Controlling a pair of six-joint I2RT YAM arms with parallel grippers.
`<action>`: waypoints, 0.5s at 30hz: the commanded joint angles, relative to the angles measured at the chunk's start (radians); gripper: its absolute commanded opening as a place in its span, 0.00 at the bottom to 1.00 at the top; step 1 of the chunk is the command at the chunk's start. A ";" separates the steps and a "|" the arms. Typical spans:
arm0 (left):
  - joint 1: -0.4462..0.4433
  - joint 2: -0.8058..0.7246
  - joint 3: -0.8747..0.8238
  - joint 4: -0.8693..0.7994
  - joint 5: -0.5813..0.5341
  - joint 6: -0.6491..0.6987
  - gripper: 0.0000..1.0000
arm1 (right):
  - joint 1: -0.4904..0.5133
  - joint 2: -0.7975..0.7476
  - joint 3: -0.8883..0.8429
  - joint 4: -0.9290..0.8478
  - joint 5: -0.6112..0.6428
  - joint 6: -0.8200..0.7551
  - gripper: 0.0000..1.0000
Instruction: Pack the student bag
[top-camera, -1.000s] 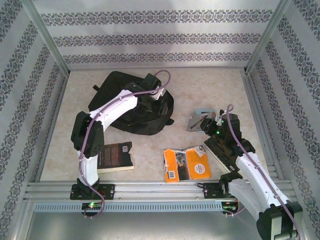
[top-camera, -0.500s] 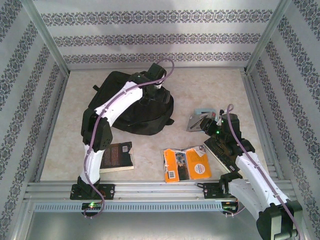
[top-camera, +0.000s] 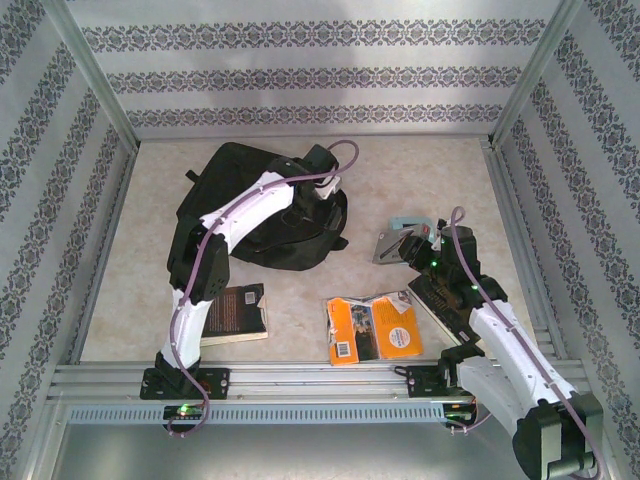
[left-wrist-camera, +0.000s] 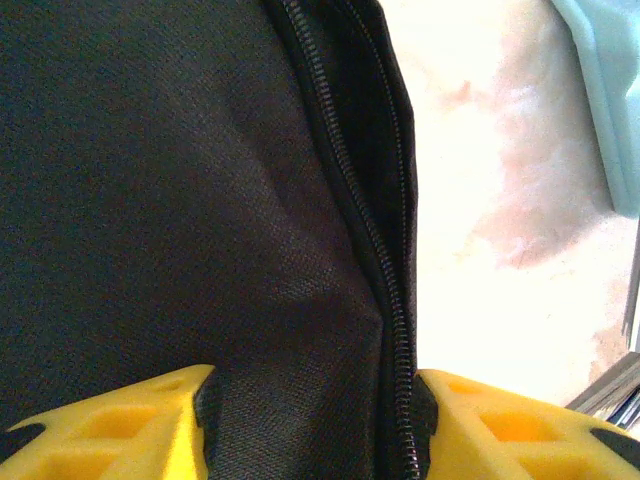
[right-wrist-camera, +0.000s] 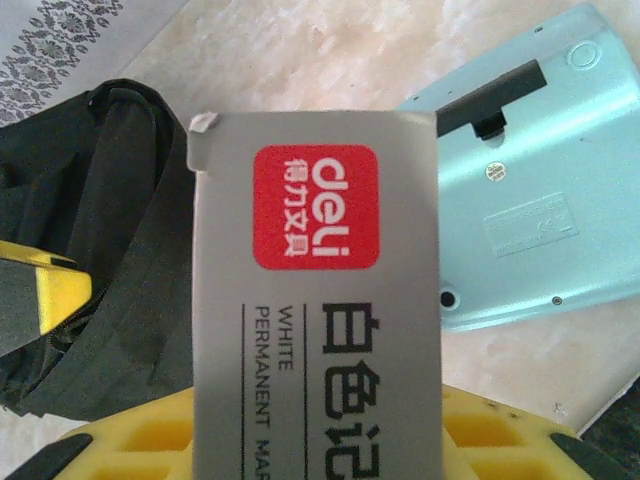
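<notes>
- At the upper centre-left of the top view, the student bag (top-camera: 225, 172) lay flat on the desk (top-camera: 430, 170), with the left arm reaching across it.
- At the bottom edge of the left wrist view, the left pincer (left-wrist-camera: 315, 390) stood with its yellow fingers (left-wrist-camera: 150, 425) apart, one on each side of the bag's zip (left-wrist-camera: 385, 290). Black fabric filled the gap. Whether the fingers pinched that fabric or only rested against it could not be told.
- No opening into the bag showed along the stretch of zip in view.
- Right of centre in the top view, the right pincer (right-wrist-camera: 315, 425) was clamped on a grey marker box (right-wrist-camera: 315, 250) with a red label. The box was held near a pale blue device (right-wrist-camera: 540, 200) that lay underside up on the desk.
- Toward the lower part of the top view, an orange book (top-camera: 375, 328) and a dark book (top-camera: 232, 312) lay on the desk, apart from the bag.
- Step in hand (judgement): opening the bag with the left arm while the right arm held the first item ready.
- Next move (judgement): a firm hold on the fabric or the zip puller is needed, then a mouth wide enough for the box. Only after that should the right arm carry the box leftward to the bag.
</notes>
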 joint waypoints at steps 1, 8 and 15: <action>-0.007 -0.051 -0.023 -0.026 0.034 0.031 0.54 | -0.006 -0.001 -0.009 0.041 -0.016 0.015 0.39; -0.008 -0.107 -0.092 0.016 0.077 0.018 0.57 | -0.007 0.009 -0.013 0.045 -0.019 0.015 0.39; -0.006 -0.109 -0.121 0.025 0.063 0.026 0.49 | -0.007 0.025 -0.013 0.057 -0.033 0.021 0.39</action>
